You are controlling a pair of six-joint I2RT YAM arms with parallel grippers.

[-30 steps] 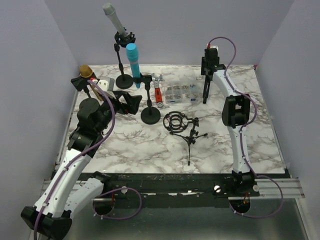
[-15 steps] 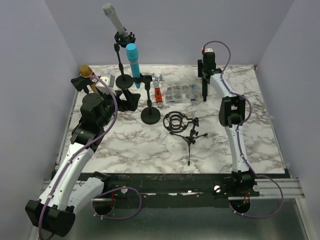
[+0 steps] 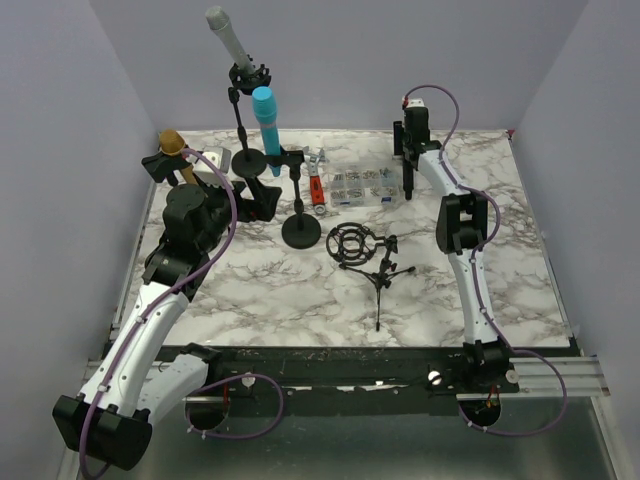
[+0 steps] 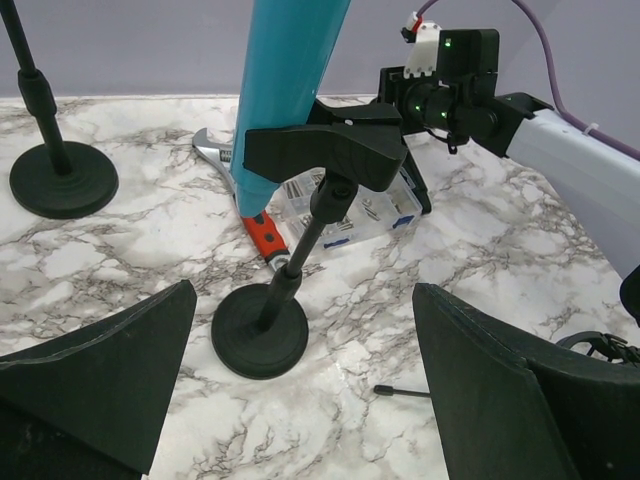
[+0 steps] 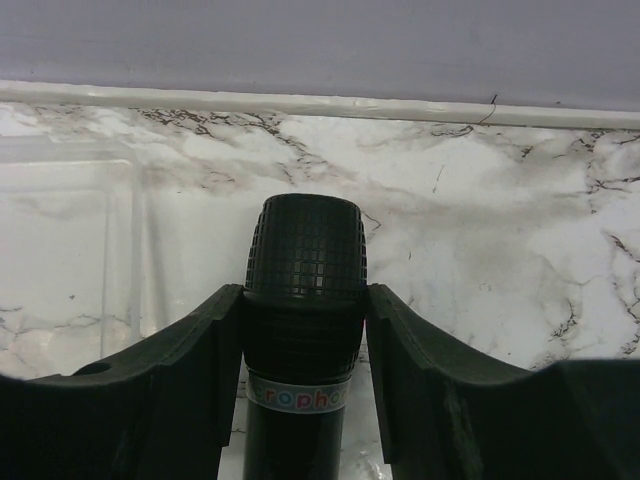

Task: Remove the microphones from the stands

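Blue microphone (image 3: 266, 130) sits in the clip of a short stand (image 3: 302, 232), mid-surface and left of centre, head up and leaning slightly. The clip (image 4: 330, 150) grips its lower body.

Left hand (image 4: 305, 300) is spread wide. Its two fingers (image 4: 100, 380) are well above the surface and touch nothing. The blue microphone is ahead of them.

Right hand (image 5: 305, 300) is at the back of the surface (image 3: 300, 290), right of centre, pointing down, clamped on a black microphone (image 5: 305, 260) with its mesh head showing between the fingers. It is just beside a clear parts box (image 3: 360, 185).

A red-handled wrench (image 4: 262, 235) lies behind the stand base. A grey microphone (image 3: 225, 35) is on a tall rear stand. A gold microphone (image 3: 172, 143) is at the far left.
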